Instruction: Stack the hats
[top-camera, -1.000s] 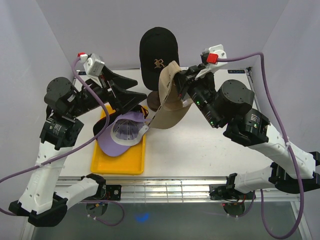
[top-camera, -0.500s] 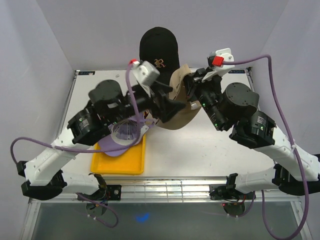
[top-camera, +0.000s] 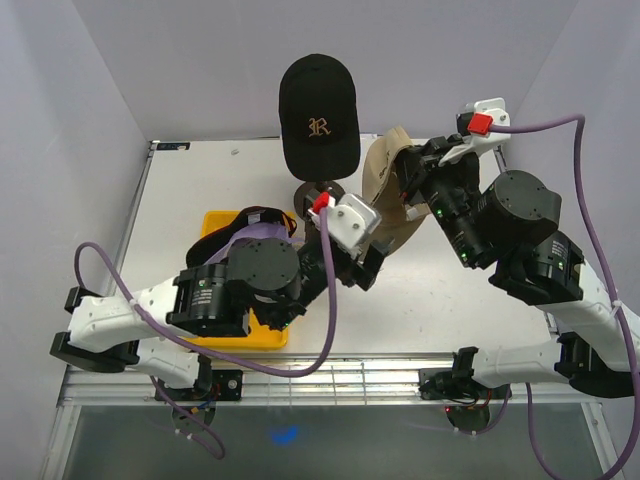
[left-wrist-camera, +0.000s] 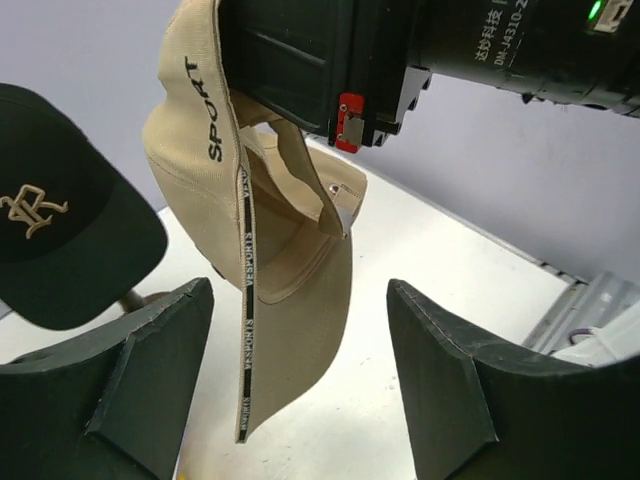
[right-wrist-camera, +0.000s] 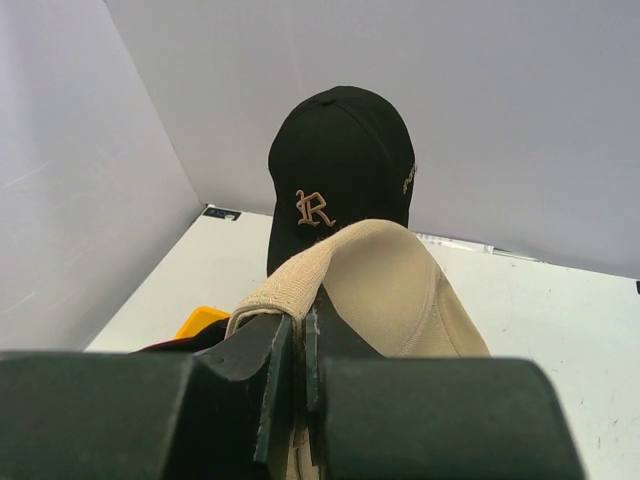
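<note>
Nearest, on the left, the yellow tray (top-camera: 262, 341) lies on the table (top-camera: 440, 290), and a lavender cap (top-camera: 263, 232) shows in it, mostly hidden under the left arm. From there the left arm reaches to the middle of the table, and the left gripper (left-wrist-camera: 298, 300) has its jaws wide apart, one finger at each side of the tan cap (left-wrist-camera: 290, 250) and not touching it. This cap hangs in the air over the middle of the table. The right gripper (right-wrist-camera: 300, 330) carries it from the right, with its jaws pressed together on the fabric edge at the back opening. The loose strap (left-wrist-camera: 245, 300) dangles down and the brim (left-wrist-camera: 315, 340) points downward. I judge the cap is light and soft: the crown folds under its own weight, so a pinch on thin cloth may slip or crumple it. The brim looks stiffer and should be the better place to take hold, or the thick seam at the crown's rim. The strap can catch on a finger. Farthest, the black cap (top-camera: 318, 110) with a gold R sits high on a dark stand (top-camera: 318, 193), just to the left of the tan one and beyond it, and it seems the place where the stack will grow.
</note>
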